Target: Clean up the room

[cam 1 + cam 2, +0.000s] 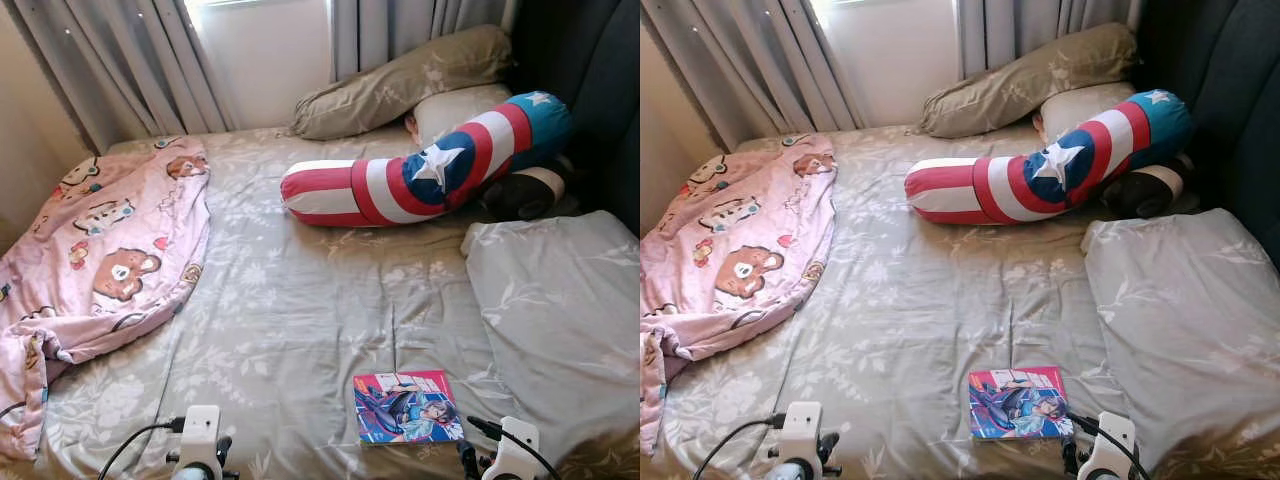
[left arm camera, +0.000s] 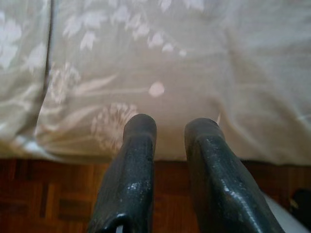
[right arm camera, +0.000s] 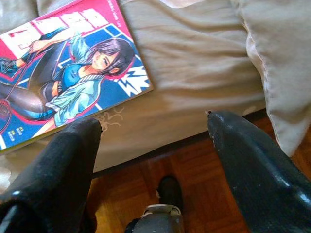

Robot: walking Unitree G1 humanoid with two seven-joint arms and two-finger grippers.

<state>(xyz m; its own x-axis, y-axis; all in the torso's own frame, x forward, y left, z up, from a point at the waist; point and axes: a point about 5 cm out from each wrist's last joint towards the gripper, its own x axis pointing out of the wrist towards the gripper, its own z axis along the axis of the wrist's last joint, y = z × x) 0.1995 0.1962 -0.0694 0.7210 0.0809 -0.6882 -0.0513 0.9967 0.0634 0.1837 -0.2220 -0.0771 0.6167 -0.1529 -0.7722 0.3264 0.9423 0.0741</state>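
- From the foot of the bed [image 1: 300, 300], the comic book [image 1: 406, 406] lies face up on the grey floral sheet at about five o'clock, close to the near edge, the obvious stray item to tidy.
- The right gripper [image 3: 154, 127] hovers just off that edge over the wooden floor [image 3: 194, 170], fingers spread wide with nothing between them, the book's corner just ahead. I'd guess it is lined up that way to slide onto the cover.
- The left gripper [image 2: 170, 128] sits at about seven o'clock by the bed edge, its fingers a narrow gap apart and empty, facing bare sheet; it looks merely parked.
- A pink bear-print blanket [image 1: 110, 250] is heaped at nine o'clock, spilling over the side, so it likely needs folding.
- The striped star bolster [image 1: 420, 175] lies at one o'clock in front of the pillows [image 1: 400, 85]; a grey pillow [image 1: 560, 320] rests at three o'clock.
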